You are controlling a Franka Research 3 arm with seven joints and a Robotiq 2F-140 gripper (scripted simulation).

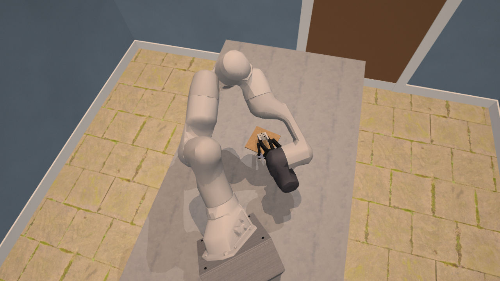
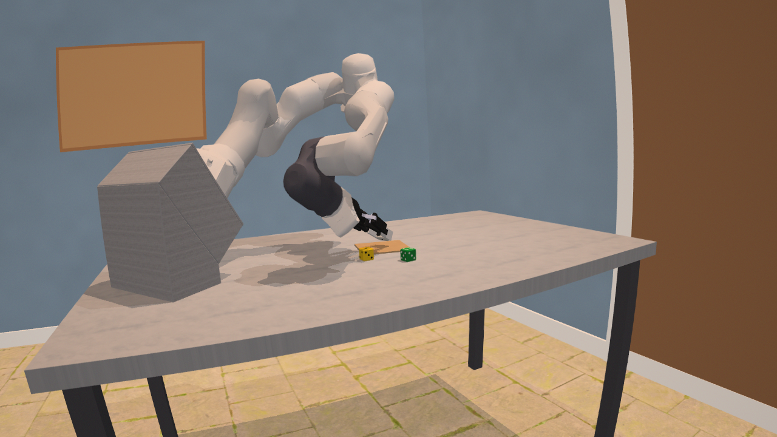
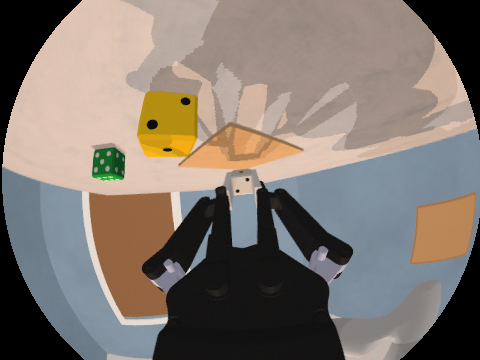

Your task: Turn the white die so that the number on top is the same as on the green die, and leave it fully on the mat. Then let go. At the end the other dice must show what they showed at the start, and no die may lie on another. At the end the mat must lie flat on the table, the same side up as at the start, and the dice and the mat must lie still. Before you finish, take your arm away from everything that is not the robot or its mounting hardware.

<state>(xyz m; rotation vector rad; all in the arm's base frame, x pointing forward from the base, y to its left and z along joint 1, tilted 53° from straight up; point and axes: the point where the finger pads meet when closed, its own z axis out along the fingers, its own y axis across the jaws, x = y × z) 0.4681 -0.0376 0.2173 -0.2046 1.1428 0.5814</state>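
My gripper [image 1: 263, 140] [image 2: 383, 233] [image 3: 242, 178] is shut on the white die [image 1: 261, 135] [image 3: 242, 183]. It holds the die tilted, just above the small brown mat [image 1: 251, 143] [image 2: 395, 246] [image 3: 256, 148]. I cannot tell whether the die touches the mat. The green die [image 2: 408, 254] [image 3: 108, 163] lies on the table just off the mat's near edge. The yellow die [image 2: 366, 254] [image 3: 168, 123] lies beside the mat's corner. In the overhead view the arm hides both of those dice.
The grey table [image 1: 314, 104] [image 2: 488, 260] carries the robot's base block [image 2: 157, 223] at one end. A door [image 1: 370, 34] and walls lie beyond the far end.
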